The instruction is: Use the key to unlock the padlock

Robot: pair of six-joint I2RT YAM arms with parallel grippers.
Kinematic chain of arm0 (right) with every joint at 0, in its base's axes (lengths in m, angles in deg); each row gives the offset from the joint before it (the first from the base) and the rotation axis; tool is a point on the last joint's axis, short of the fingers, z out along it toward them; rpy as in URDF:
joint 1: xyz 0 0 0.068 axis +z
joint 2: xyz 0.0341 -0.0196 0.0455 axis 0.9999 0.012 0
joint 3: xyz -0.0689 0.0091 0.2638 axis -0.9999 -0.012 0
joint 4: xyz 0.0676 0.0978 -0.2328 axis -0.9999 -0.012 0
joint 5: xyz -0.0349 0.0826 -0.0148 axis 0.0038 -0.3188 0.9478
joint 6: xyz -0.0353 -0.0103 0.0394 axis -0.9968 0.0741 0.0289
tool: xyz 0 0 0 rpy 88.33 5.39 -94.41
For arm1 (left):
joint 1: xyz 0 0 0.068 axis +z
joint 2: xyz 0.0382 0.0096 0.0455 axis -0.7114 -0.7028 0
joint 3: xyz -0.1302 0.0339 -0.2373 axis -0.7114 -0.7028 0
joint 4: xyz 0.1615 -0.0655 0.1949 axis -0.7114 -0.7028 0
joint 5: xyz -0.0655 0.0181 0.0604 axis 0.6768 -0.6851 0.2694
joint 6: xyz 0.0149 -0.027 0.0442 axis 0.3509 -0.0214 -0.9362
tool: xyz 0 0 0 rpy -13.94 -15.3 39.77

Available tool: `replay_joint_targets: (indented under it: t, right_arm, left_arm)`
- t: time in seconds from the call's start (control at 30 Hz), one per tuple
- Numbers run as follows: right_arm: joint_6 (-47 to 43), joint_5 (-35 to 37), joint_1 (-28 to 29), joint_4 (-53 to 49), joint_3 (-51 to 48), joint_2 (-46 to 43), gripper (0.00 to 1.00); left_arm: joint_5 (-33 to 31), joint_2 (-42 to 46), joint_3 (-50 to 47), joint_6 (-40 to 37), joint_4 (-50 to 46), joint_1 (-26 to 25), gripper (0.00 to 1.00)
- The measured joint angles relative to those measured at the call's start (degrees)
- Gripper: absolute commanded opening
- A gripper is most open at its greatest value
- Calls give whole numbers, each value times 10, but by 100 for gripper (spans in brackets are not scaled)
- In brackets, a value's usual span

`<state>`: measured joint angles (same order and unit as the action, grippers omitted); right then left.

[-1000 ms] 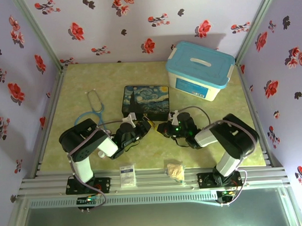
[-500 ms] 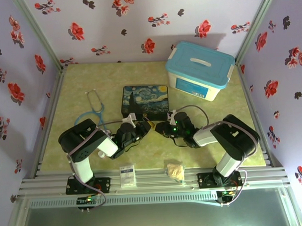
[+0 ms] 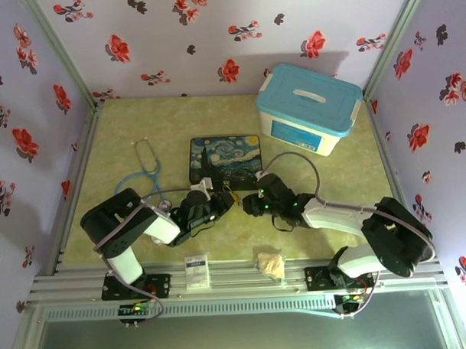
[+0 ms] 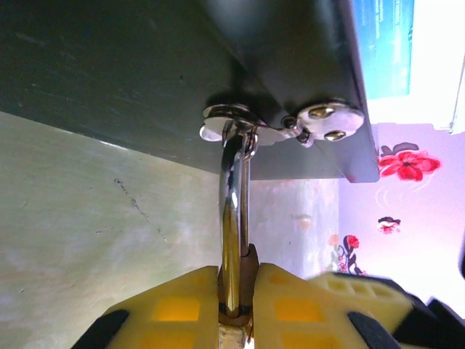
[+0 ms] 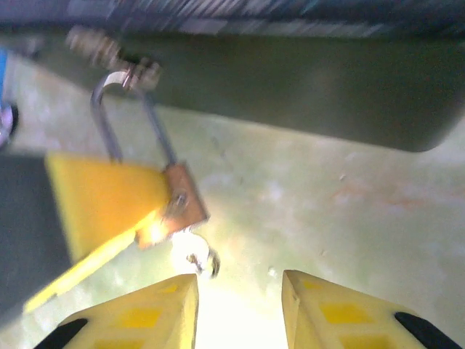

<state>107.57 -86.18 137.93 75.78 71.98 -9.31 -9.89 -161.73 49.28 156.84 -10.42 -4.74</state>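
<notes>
**Padlock clamped at tin latch; right fingers spread**

Count: one padlock, one key, two grippers, one tin, one storage box, one stethoscope, one packet, one crumpled lump.

Padlock hangs by its silver shackle from the latch on the near side of the Starry Night tin, brass body toward the arms. The left gripper is closed tight on the body, with yellow pads on both sides. A small silver piece, blurred but apparently the key, sits at the body's lower end. The right gripper is spread wide and holds nothing, just short of the key and not touching it.

Surroundings: the tin wall stands directly behind the lock. A blue-lidded storage box lies far right, apart from the tin. The stethoscope lies to the tin's left. A white packet and a crumpled tan lump lie at the near edge.

Room: the table is bare between the grippers and near rail. Floral walls bound three sides.
</notes>
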Motion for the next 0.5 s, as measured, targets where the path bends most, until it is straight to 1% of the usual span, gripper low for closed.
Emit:
replay_joint_targets:
  t: [0.2,0.23,0.37,0.5]
  right_arm:
    - [-101,57,24,-8,0,-4,41]
    - [-114,62,30,-6,1,-2,43]
    - [-162,60,53,15,11,29,49]
    - [-198,59,63,42,11,56,48]
  left_arm:
    - [0,33,3,-10,-60,0,0]
    - [0,34,5,-10,-65,0,0]
    - [0,35,10,-10,-73,-1,0]
    - [0,35,11,-10,-75,-2,0]
